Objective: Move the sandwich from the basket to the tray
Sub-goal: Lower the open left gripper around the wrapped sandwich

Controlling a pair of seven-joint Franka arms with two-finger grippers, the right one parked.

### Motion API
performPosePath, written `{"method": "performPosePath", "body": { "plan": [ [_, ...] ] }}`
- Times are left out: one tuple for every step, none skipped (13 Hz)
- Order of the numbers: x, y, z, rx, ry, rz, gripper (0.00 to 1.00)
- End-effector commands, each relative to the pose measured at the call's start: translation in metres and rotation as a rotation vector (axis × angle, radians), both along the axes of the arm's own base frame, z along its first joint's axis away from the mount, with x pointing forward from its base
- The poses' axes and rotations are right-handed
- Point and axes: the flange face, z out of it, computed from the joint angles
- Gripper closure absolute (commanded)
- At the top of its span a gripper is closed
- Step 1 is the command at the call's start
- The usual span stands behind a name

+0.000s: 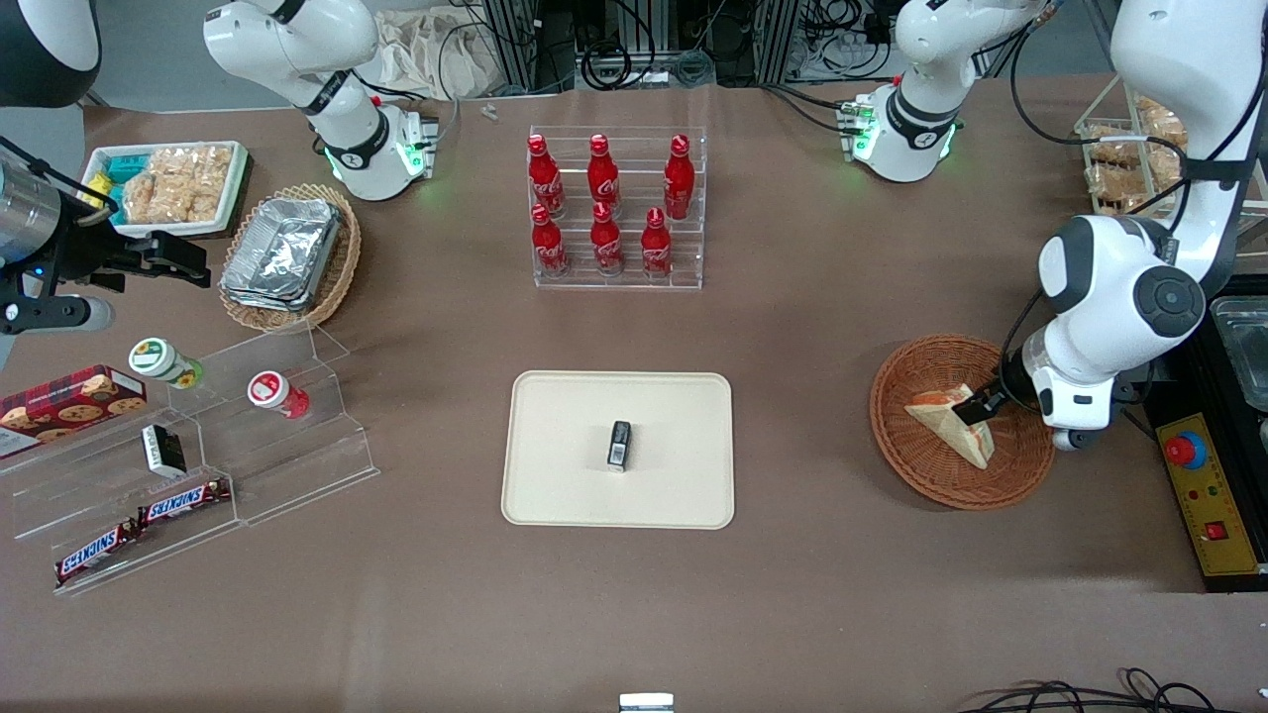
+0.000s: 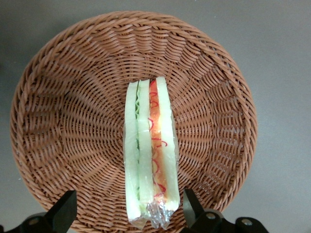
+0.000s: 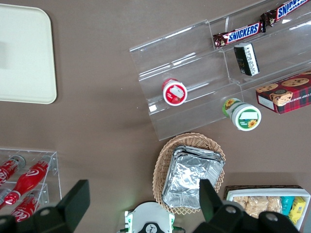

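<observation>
Over the basket [image 1: 916, 465] at the working arm's end of the table, we see the gripper [image 2: 130, 213] spread wide above the sandwich [image 2: 148, 155], not gripping; only the wrist view shows its red-green filling, the front view adds Snickers bars [image 1: 183, 500] and the tray [image 1: 555, 416].

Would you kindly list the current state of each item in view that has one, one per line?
Left arm's hand: open, fingers still above the sandwich, held above the basket.
Triangular white-bread sandwich: wrapped, standing on edge in the basket, not lifted.
Round reddish-brown wicker basket: upright, holding only the sandwich.
Cream rectangular tray: flat, one small dark packet on it.
Red bottles: capped, upright in the clear rack.
</observation>
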Motion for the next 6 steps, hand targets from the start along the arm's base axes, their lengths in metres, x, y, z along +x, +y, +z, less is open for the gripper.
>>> {"method": "performPosePath", "body": {
  "plan": [
    [-0.002,-0.005,-0.006,-0.005,-0.022,0.02,0.02],
    [-0.001,-0.005,-0.007,-0.008,-0.026,0.024,0.02],
    [-0.002,-0.006,-0.009,-0.009,-0.027,0.034,0.02],
    [-0.002,-0.006,-0.013,-0.014,-0.026,0.039,0.02],
    [-0.004,-0.006,-0.021,-0.02,-0.012,0.044,0.02],
    [-0.003,-0.007,-0.028,-0.026,-0.006,0.043,0.03]
  ]
}}
